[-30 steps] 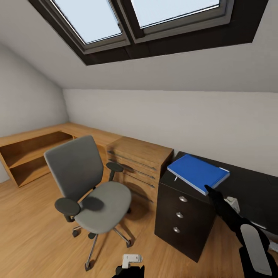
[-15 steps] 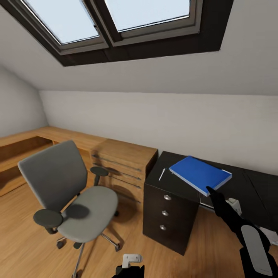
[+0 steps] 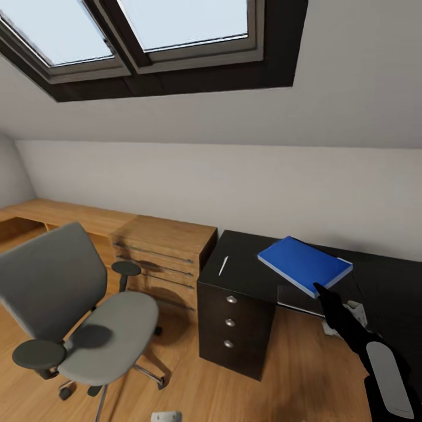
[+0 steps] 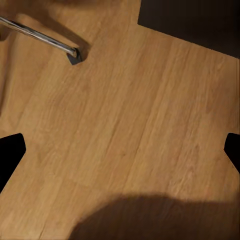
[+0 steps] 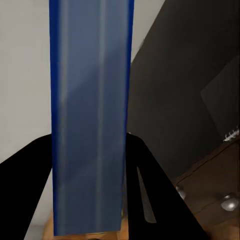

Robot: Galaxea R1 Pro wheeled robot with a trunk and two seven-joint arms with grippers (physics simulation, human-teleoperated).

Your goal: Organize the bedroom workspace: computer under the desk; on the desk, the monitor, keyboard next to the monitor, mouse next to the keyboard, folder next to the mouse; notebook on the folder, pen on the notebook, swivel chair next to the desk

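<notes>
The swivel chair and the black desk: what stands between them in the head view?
Between the swivel chair and the desk, the head view shows an oak drawer unit against the wall.

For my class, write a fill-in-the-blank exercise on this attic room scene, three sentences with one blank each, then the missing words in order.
1. The right end effector grips a flat folder whose colour is ____.
2. The slim white pen lies on the black top of the ____.
3. The seat of the grey swivel chair has ____ lying on it.

Missing words: blue; desk; nothing
</notes>
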